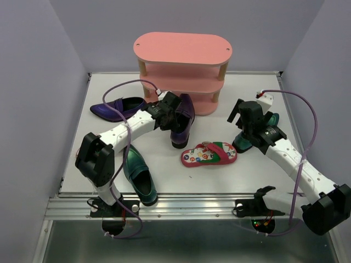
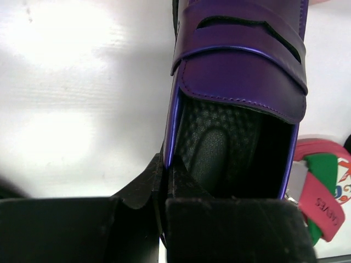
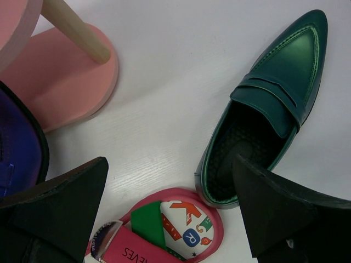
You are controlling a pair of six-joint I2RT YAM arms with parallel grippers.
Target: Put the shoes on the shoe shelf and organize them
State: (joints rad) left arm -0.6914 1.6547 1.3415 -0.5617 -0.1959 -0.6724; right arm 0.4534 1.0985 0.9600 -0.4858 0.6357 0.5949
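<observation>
The pink three-tier shoe shelf (image 1: pixel 184 52) stands at the back of the table. My left gripper (image 1: pixel 171 113) (image 2: pixel 166 164) is shut on the side wall of a glossy purple loafer (image 1: pixel 185 121) (image 2: pixel 241 82) just in front of the shelf, toe towards it. A second purple loafer (image 1: pixel 117 108) lies to its left. My right gripper (image 1: pixel 251 127) (image 3: pixel 170 161) hangs open above the heel of a dark-green loafer (image 1: pixel 242 142) (image 3: pixel 277 104), one finger over the shoe's opening. A red flip-flop (image 1: pixel 209 154) (image 3: pixel 170 230) lies between the arms. Another green loafer (image 1: pixel 140 174) lies at the front left.
The shelf's bottom board (image 3: pixel 71 82) and a pale wooden post (image 3: pixel 77 30) are close on the right gripper's left. Grey walls enclose the table on both sides and behind. A metal rail (image 1: pixel 181 205) runs along the near edge.
</observation>
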